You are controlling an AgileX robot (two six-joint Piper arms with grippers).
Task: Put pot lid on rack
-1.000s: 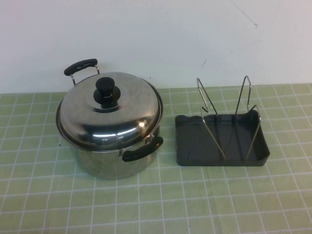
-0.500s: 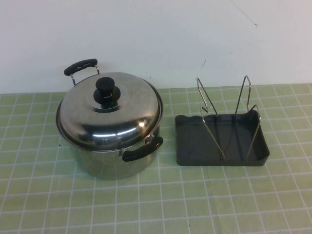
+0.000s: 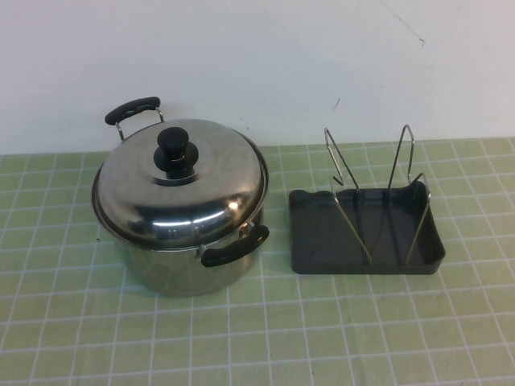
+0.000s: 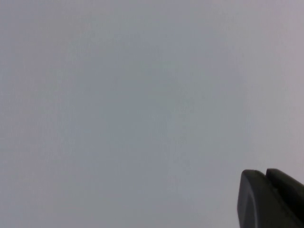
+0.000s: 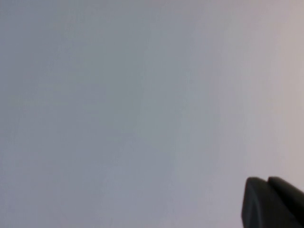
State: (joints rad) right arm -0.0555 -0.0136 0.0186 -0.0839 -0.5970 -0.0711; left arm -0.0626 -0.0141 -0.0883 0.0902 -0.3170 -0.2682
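The pot lid (image 3: 189, 181), a shiny steel dome with a black knob (image 3: 177, 149), sits on the steel pot (image 3: 173, 265) at the left of the table. The rack (image 3: 378, 193), wire loops standing in a dark grey tray (image 3: 318, 241), stands to the right of the pot and holds nothing. Neither arm shows in the high view. My left gripper (image 4: 265, 173) shows only as two dark fingertips pressed together against a blank pale surface. My right gripper (image 5: 267, 180) shows the same way, shut and empty.
The pot has two black handles, one at the back left (image 3: 133, 108) and one at the front right (image 3: 233, 245), close to the tray. The table has a green tiled cloth (image 3: 322, 338). A white wall (image 3: 257, 64) stands behind.
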